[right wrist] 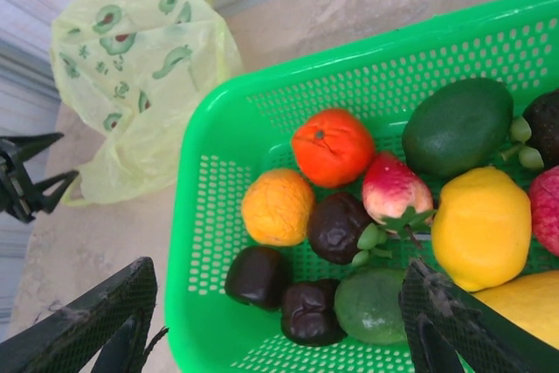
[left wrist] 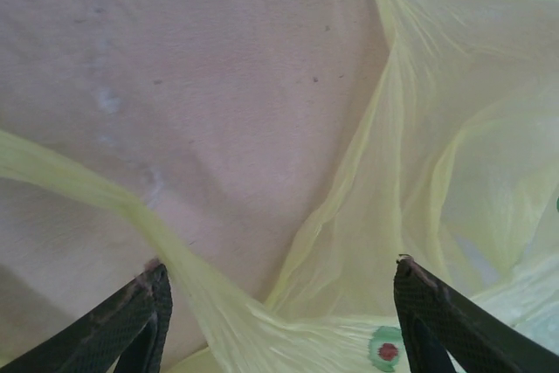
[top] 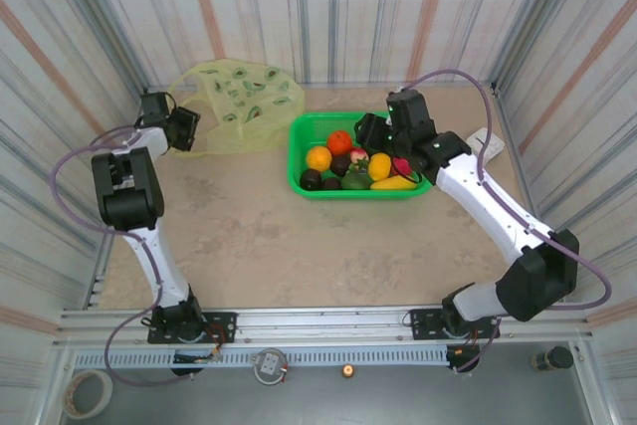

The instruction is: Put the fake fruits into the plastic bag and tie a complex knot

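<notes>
The plastic bag [top: 234, 102], yellow-green with avocado prints, lies crumpled at the back left of the table. My left gripper [top: 184, 128] is at its left edge. In the left wrist view that gripper [left wrist: 279, 264] stands open, and a stretched strip of the bag [left wrist: 218, 312] runs between its fingers. The fake fruits [top: 350, 161] lie in the green basket [top: 295, 161]. My right gripper [right wrist: 279, 266] hangs open well above them, over dark brown fruits [right wrist: 258, 275], an orange one [right wrist: 277, 207] and a green one [right wrist: 371, 303]. It holds nothing.
The rigid green basket [right wrist: 188, 216] sits at the back centre, right of the bag [right wrist: 131, 58]. A white object [top: 485, 141] lies by the right wall. Striped walls close in the table on three sides. Bare tabletop [top: 299, 246] stretches in front of the basket.
</notes>
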Available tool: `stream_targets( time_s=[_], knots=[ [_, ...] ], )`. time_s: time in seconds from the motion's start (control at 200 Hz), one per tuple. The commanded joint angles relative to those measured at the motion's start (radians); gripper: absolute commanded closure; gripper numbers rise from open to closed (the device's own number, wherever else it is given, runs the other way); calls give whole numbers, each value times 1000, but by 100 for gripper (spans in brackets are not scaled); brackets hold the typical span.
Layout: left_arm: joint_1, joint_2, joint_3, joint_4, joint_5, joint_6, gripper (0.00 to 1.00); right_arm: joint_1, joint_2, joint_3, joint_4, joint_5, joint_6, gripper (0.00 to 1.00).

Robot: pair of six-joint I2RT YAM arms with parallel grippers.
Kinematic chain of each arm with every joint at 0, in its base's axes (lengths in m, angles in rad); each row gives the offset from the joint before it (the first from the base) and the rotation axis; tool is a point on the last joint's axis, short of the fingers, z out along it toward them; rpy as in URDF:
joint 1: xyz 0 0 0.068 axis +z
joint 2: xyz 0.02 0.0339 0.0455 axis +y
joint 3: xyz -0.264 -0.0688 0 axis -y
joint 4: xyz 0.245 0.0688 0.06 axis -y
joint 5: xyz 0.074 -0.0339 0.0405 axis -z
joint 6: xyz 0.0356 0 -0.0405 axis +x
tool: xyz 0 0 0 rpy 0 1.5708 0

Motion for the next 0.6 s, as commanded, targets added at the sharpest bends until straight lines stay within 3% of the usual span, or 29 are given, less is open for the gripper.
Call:
stream_targets(
  time_s=[0.0,0.301,0.481,0.591],
  knots=[
    [4,37,15,58,61,-71,32,-13,-33,-23,-38,6,29,23],
    [4,57,-15,59,108,-118,37,-44,-57,-24,-39,0,54,23],
    [2,20,-71,42,8,-85,35,-50,-50,-47,-12,-22,52,24],
    [2,90,-3,40,34,-75,39,-48,-31,-44,-15,-33,50,24]
  ],
)
